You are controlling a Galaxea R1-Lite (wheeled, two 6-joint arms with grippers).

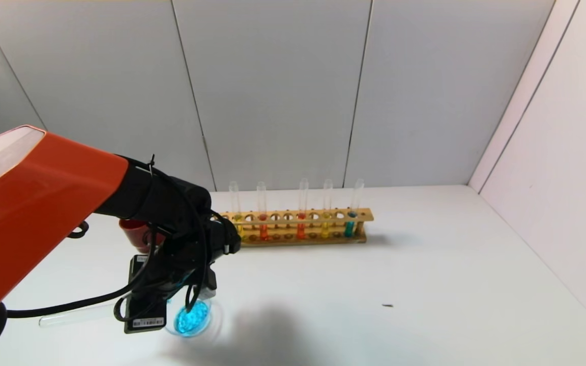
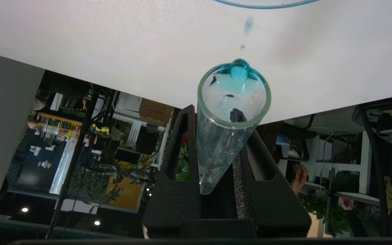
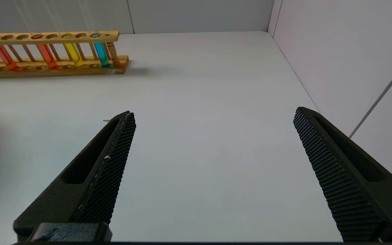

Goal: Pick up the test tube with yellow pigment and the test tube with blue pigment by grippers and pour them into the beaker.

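Head view: the left gripper (image 1: 191, 290), a bulky black hand on an orange-and-black arm, hangs over the low clear glass beaker (image 1: 192, 316) at the near left of the white table (image 1: 425, 284). Bright cyan-blue liquid lies in the beaker. The clear tube (image 1: 77, 315) held in the gripper reaches out to the left of the beaker. An opaque dark-red cup (image 1: 135, 234) stands behind the arm. The wooden rack (image 1: 298, 226) stands farther back with upright tubes: yellow, orange-red, orange-red, amber-yellow, teal.

Left wrist view: the jaws are closed narrow on the slim clear glass test tube with blue pigment (image 2: 228, 126), tipped mouth-down; a blue drop clings to its lip, droplets fall toward the beaker's rim (image 2: 267, 4).

Right wrist view: the right gripper (image 3: 213, 136) hovers over bare table at right, jaws wide, holding nothing. The rack (image 3: 51, 54) sits far left.
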